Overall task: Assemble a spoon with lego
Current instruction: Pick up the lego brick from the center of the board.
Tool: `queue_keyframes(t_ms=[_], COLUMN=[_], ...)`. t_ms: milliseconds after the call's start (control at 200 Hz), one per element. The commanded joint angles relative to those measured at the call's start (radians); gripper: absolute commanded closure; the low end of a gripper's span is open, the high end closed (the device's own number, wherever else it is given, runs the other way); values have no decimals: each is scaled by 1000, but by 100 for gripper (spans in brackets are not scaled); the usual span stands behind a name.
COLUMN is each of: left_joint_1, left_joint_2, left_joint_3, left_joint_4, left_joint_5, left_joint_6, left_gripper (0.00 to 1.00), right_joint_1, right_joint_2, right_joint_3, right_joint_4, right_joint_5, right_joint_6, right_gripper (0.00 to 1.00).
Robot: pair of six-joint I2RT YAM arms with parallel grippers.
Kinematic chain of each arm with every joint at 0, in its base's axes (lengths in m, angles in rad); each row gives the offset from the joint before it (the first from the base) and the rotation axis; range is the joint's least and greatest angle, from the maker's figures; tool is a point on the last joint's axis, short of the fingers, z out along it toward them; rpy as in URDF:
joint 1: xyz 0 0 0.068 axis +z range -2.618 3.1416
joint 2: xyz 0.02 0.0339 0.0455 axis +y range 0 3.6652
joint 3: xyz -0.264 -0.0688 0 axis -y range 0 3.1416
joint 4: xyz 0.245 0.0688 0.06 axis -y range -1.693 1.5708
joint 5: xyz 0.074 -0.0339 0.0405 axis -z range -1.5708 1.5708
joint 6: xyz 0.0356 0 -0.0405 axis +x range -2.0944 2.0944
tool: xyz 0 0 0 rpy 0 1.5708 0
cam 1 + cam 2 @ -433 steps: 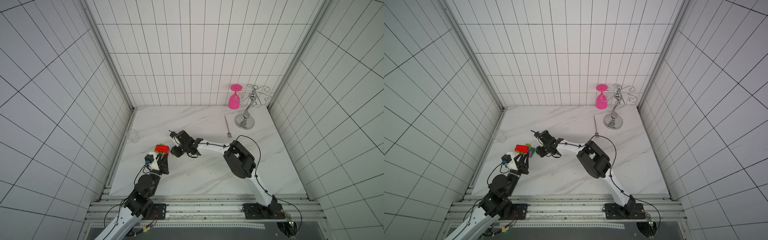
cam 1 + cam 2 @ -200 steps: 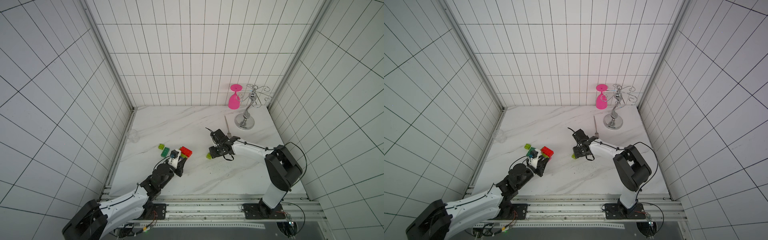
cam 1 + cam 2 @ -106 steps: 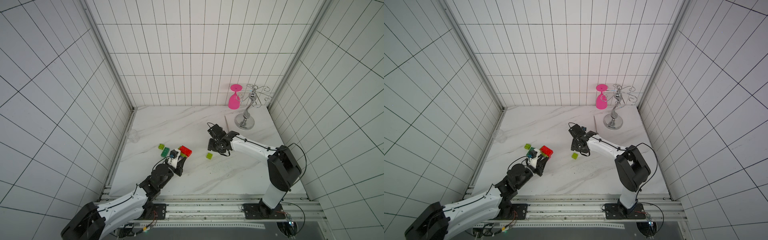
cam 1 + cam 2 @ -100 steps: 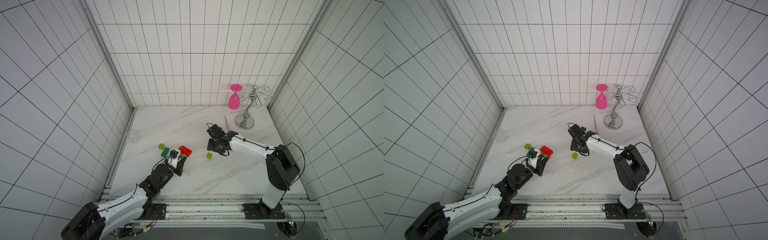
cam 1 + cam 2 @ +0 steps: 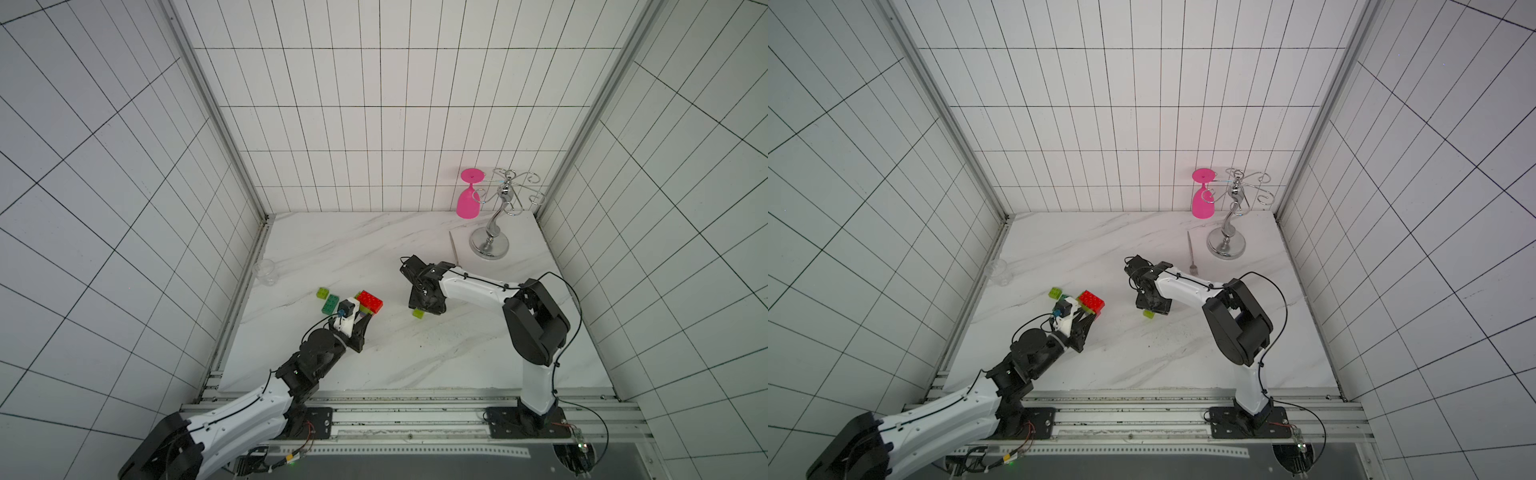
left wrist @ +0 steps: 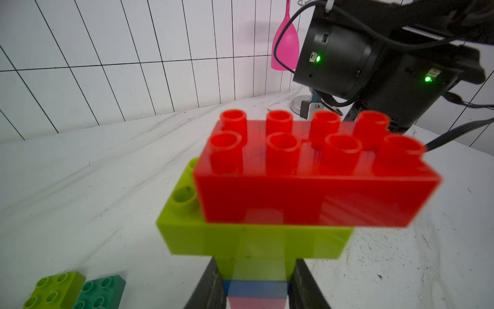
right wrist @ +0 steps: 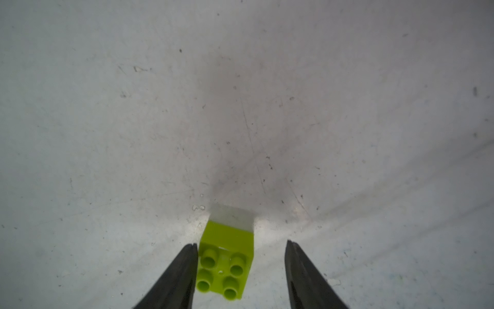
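Spoon [image 6: 307,187] handle sits pinched in the left gripper [image 6: 256,263]; right gripper [image 7: 242,243] spread around a lime brick [image 7: 227,264].

We see the spoon [image 6: 294,187] part-built: a red eight-stud brick sits offset on a long lime-green one, below which a small lime-green, a blue and a pink brick form the handle, clamped in the left gripper [image 6: 256,270]. In both top views it points its red head [image 5: 370,301] toward the table's middle, and just beside it a loose lime-green brick [image 5: 322,293] and a dark-green brick [image 5: 330,304] lie side by side, studs up. Well apart from these, another lime-green brick [image 7: 226,264] with four studs lies on the table between the parted jaws of the right gripper [image 7: 240,243], close against one finger.
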Motion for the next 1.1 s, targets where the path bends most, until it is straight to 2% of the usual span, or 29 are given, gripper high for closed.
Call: queue_keyframes(t_ms=[0, 90, 295, 595, 680, 750, 860, 935, 1099], left_joint_1=[-4, -4, -4, -4, -4, -4, -4, -4, -11], left_joint_2=[-15, -18, -16, -12, -10, -4, 12, 41, 218], left_joint_3=[17, 17, 18, 19, 19, 20, 23, 29, 74], left_joint_4=[-3, -4, -6, -6, -7, -5, -4, 14, 110], left_joint_5=[-2, -2, -4, -3, -2, -2, 15, 57, 214], left_joint_6=[8, 8, 7, 9, 10, 12, 22, 37, 91], left_gripper=[100, 100, 100, 100, 100, 100, 100, 100, 100], right_joint_1=[11, 13, 13, 13, 11, 6, -19, -45, -118], right_joint_2=[25, 35, 50, 67, 62, 49, -16, -92, -296], right_joint_3=[46, 47, 47, 43, 43, 44, 37, 17, -43], right_joint_4=[-37, -37, -37, -11, -6, -5, -19, -23, -23], right_joint_5=[-12, -12, -19, -36, -44, -45, -31, -22, 0], right_joint_6=[16, 17, 4, -8, -24, -50, -91, -183, -353], right_gripper=[45, 46, 58, 59, 71, 75, 75, 75, 75])
